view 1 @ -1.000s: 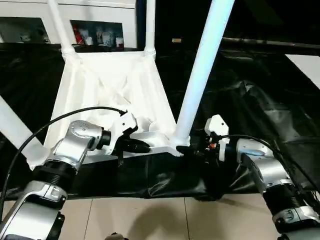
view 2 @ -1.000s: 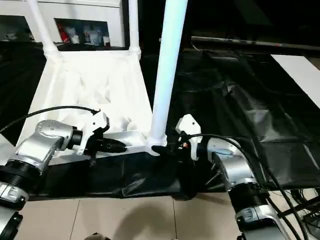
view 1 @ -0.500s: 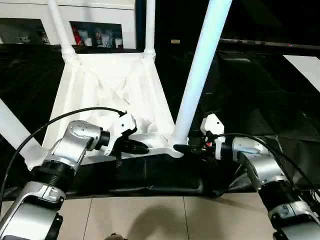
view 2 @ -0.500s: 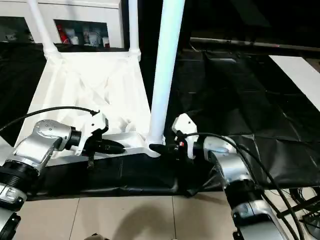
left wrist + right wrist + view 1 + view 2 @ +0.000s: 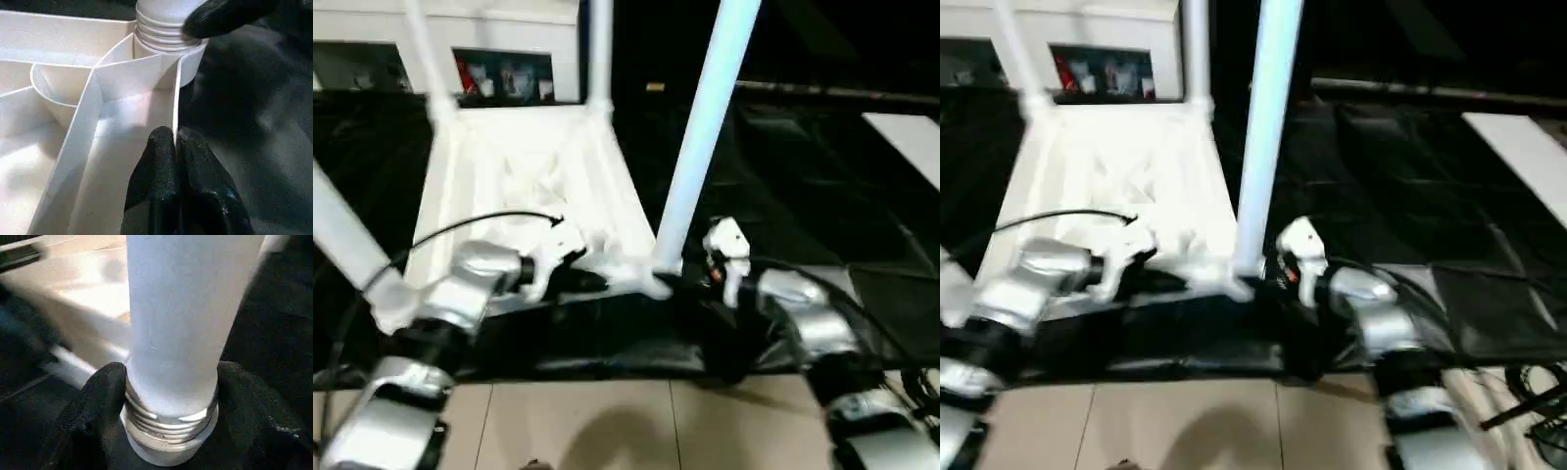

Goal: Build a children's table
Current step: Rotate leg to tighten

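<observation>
Meanwhile left gripper pinches the top's rim; right gripper clasps a leg.

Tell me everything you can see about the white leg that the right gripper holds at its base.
The leg is a long white plastic tube, smooth, with a ribbed, threaded collar at its lower end. It stands nearly upright, leaning slightly, in the near corner socket of the upside-down table top. Thread rings show above the socket rim, so it looks not fully screwed in. The right gripper clasps the collar, one black finger on each side. Its upper end runs out of view.
</observation>
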